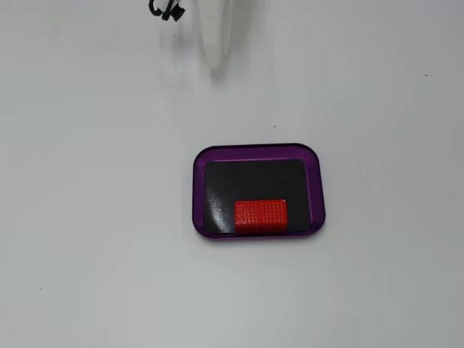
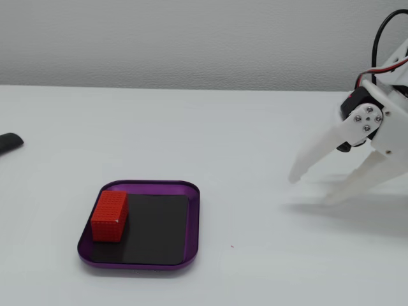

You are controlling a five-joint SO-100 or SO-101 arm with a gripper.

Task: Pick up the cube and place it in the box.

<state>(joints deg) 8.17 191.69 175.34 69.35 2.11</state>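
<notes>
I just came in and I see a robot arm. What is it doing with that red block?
Nothing right now. The red block already lies inside the purple tray, against one rim. The white gripper is open and empty, low over the table off to the right of the tray in this fixed view. The job looks done.

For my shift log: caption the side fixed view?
Cube sits in the box; open gripper hovers empty, well clear.
</notes>
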